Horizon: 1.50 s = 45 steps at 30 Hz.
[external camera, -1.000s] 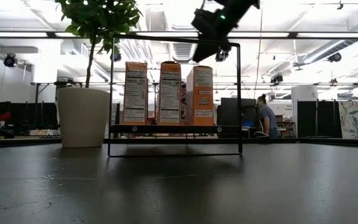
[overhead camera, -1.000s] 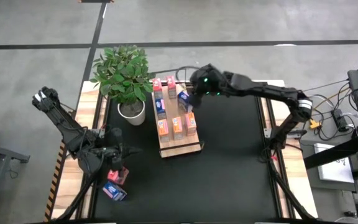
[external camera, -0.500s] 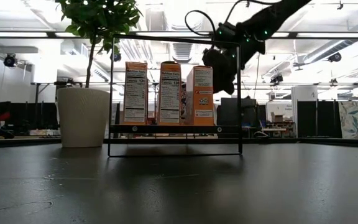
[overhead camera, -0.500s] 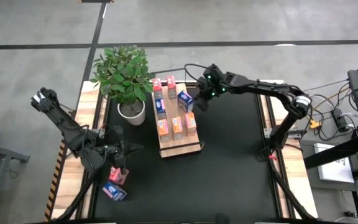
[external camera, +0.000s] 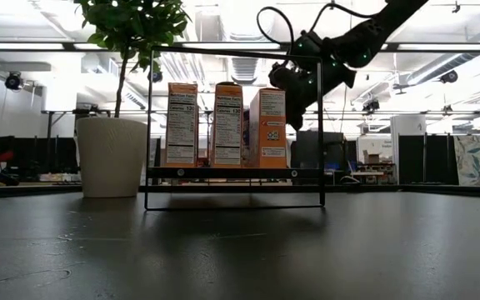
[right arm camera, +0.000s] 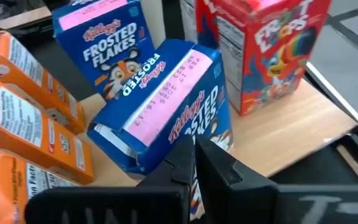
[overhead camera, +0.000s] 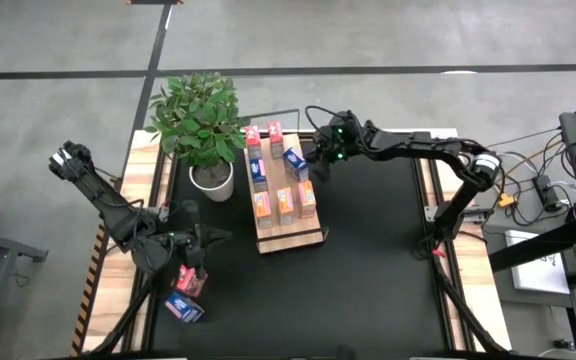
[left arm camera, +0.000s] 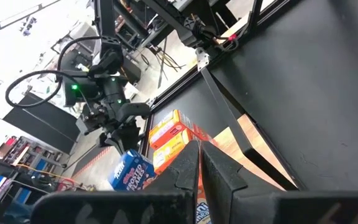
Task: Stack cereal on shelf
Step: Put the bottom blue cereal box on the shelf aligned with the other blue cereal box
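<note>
Hovering – R gripper [overhead camera: 317, 163] shut, by shelf [overhead camera: 286, 232]

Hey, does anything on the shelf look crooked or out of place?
Yes. One blue Frosted Flakes box on the shelf sits tilted and skewed beside the upright boxes, right by the shut right gripper.

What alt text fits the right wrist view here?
A blue Frosted Flakes box stands tilted on the wooden shelf, just beyond the shut right gripper. Another blue Frosted Flakes box and a red Froot Loops box stand behind it, with orange boxes alongside.
</note>
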Motion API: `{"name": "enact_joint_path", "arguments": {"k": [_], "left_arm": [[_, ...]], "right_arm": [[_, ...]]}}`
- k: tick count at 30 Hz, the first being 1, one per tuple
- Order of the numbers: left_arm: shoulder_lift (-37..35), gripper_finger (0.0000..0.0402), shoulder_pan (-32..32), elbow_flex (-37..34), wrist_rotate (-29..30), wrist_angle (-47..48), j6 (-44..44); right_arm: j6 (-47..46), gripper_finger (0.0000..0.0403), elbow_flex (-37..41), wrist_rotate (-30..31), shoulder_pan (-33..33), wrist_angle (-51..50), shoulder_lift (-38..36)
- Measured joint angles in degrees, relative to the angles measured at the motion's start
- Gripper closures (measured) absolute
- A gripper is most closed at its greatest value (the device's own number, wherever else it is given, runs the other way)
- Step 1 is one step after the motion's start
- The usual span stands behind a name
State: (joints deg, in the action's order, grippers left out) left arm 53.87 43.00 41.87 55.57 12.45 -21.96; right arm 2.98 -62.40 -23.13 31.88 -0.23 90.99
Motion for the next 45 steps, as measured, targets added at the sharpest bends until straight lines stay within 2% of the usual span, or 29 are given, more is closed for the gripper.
{"name": "enact_joint_path", "arguments": {"k": [13,24,31,37,42,45], "left_arm": [[0.0,0.0402,-0.3,0.0,0.0,0.0,0.0],[0.0,0.0402,-0.3,0.0,-0.2,0.0,0.1],[0.0,0.0402,-0.3,0.0,-0.2,0.0,0.2],[0.0,0.0402,-0.3,0.0,-0.2,0.0,0.2],[0.1,0.0402,-0.3,0.0,-0.2,-0.3,0.2],[0.1,0.0402,-0.3,0.0,-0.2,-0.5,0.1]], "right_arm": [[0.1,0.0394,-1.9,0.2,-3.2,3.0,4.7],[0.7,0.0394,-4.4,0.7,-3.0,1.8,4.4],[1.1,0.0394,-8.5,0.7,-3.3,-2.9,4.0],[4.3,0.0394,-8.2,0.6,-3.3,-2.9,4.3],[7.5,0.0394,-8.1,-0.3,-3.1,-3.1,6.7],[8.5,0.0394,-8.1,-3.1,-2.7,-3.2,8.2]]}}
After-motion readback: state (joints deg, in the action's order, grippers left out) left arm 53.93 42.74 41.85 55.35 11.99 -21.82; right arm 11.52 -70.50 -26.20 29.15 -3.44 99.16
